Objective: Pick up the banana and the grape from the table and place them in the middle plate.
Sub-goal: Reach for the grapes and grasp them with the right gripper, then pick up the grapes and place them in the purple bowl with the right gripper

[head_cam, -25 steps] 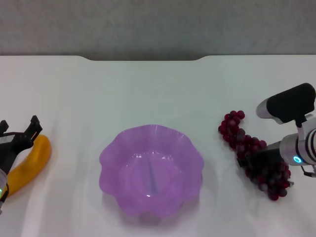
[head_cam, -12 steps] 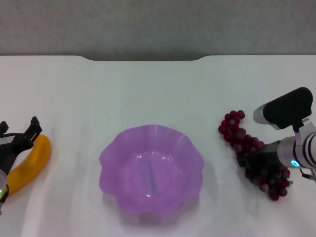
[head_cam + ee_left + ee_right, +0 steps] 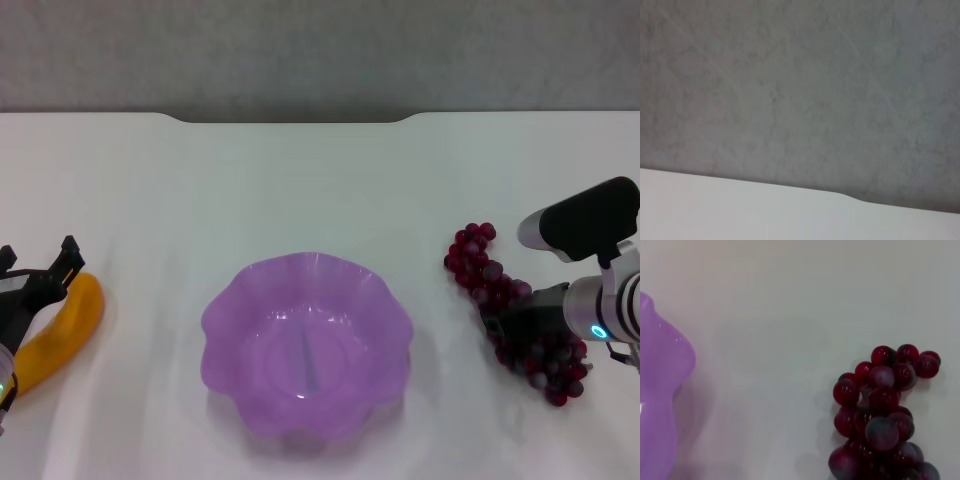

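Observation:
The banana (image 3: 62, 335) lies on the white table (image 3: 320, 190) at the far left. My left gripper (image 3: 38, 262) is open in the air near the banana's far end. The purple scalloped middle plate (image 3: 305, 340) stands empty in the centre; its rim also shows in the right wrist view (image 3: 660, 390). The grape bunch (image 3: 505, 300) lies on the table at the right and also shows in the right wrist view (image 3: 880, 410). My right gripper (image 3: 515, 322) is down on the middle of the bunch, which hides its fingers.
The table's far edge has a notch (image 3: 290, 120) against a grey wall. The left wrist view shows only that wall and the table's far edge (image 3: 740, 210). Bare tabletop lies between the plate and each fruit.
My right arm has shifted slightly over the grape bunch, which stays on the table. The left arm and the banana have not moved.

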Controlling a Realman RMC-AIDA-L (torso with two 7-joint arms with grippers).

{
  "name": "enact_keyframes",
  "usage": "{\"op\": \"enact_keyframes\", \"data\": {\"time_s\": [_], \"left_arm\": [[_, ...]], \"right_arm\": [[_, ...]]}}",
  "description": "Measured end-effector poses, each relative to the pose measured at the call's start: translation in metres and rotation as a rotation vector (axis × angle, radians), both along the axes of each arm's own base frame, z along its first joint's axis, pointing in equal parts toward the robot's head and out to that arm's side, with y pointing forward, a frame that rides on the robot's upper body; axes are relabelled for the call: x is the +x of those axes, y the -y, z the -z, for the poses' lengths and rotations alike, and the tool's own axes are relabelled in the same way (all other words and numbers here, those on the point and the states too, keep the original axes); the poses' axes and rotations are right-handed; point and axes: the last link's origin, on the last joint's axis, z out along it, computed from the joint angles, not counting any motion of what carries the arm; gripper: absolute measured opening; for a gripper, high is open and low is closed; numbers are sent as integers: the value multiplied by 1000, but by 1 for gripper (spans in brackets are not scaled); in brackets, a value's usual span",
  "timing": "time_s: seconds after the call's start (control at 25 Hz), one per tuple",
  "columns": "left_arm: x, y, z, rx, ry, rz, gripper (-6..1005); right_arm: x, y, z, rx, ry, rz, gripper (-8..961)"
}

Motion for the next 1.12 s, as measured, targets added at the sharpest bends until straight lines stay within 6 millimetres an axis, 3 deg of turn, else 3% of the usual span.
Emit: {"op": "enact_keyframes", "data": {"time_s": [0.56,1.12], "left_arm": [[-1,0,-2,9,2,-1,879],[-2,1,-2,9,1,-6,879]], "right_arm": [[-3,3,6,18,-15,-31,380],[-16,14,-5,114,-77,-121,329]]}}
